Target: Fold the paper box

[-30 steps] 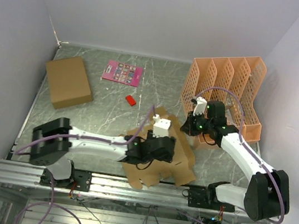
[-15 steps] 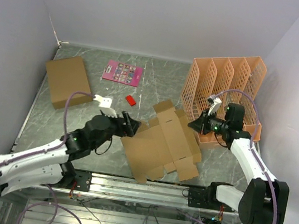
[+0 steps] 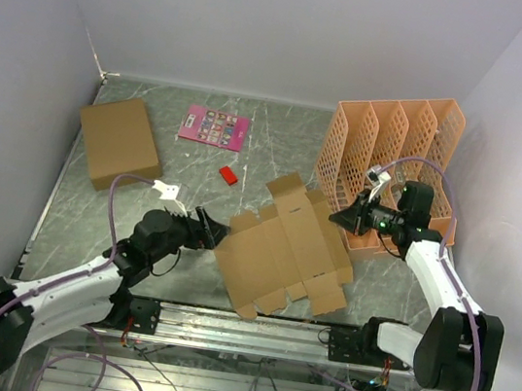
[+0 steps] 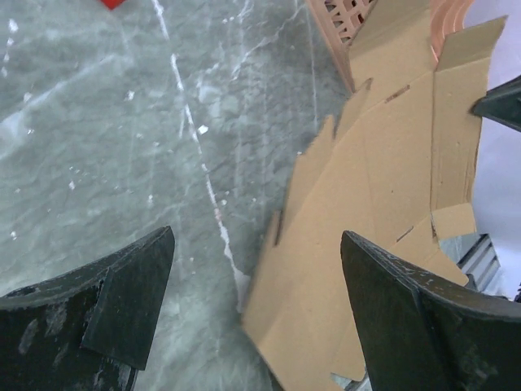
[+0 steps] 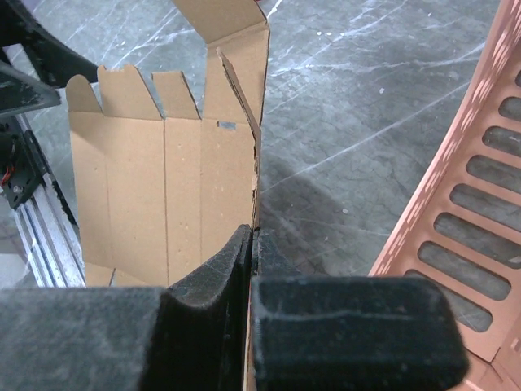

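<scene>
**Box pinched at right, left fingers spread**

Near left: arm stretched low over the surface point(image 3: 181, 169), elbow down. Left fingers point(image 4: 130, 301) spread wide, holding nothing, just beside the left edge of the box point(image 3: 278, 247). Mid-surface: box unfolded and mostly flat, right side raised. Right: arm bent up from its base, forearm angled inward. Right fingers point(image 5: 207, 301) pressed together on the box's right flap, in front of the rack point(image 3: 395, 157).

You had a plain brown paper box point(image 3: 283, 248) against a grey-green marbled table point(image 3: 278, 149) veined with white. The file rack point(image 3: 396, 147) was peach-orange with slotted lattice sides, the card point(image 3: 214, 127) pink with small coloured squares, the little block point(image 3: 229, 175) red.
</scene>
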